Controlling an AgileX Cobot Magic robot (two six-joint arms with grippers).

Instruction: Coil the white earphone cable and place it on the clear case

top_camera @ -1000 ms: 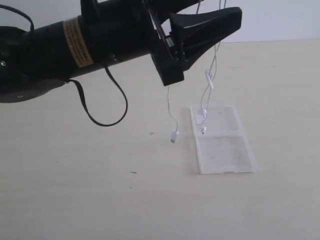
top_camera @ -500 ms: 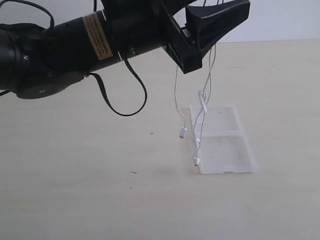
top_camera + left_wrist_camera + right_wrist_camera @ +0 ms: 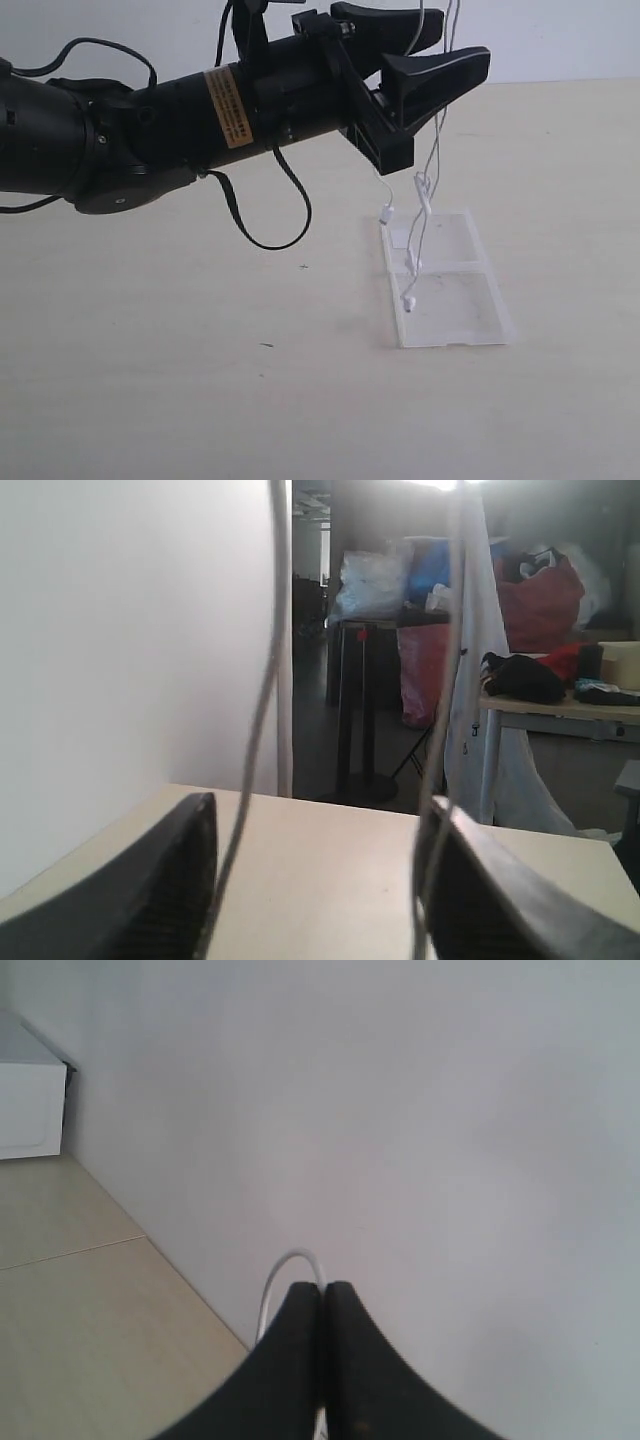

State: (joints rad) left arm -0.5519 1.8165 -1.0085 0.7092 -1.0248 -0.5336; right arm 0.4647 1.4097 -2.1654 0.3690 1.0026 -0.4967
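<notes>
Gaping left tool (image 3: 464,38) around hanging white earphone cable (image 3: 424,196)

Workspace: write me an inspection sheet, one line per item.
Surface: pale table, with two tiny dark specks.
Job's things: white earphone cable hangs uncoiled in loose strands, its ends dangling over the clear case, which lies opened flat; contact cannot be told.
Clutter: nothing seen.
Hands: left hand open, strands passing between its fingers; right hand shut on a loop of the cable.
Cables: black arm cable loops under the left arm.
Surroundings: white wall behind; bags and tables show in the left wrist view.
</notes>
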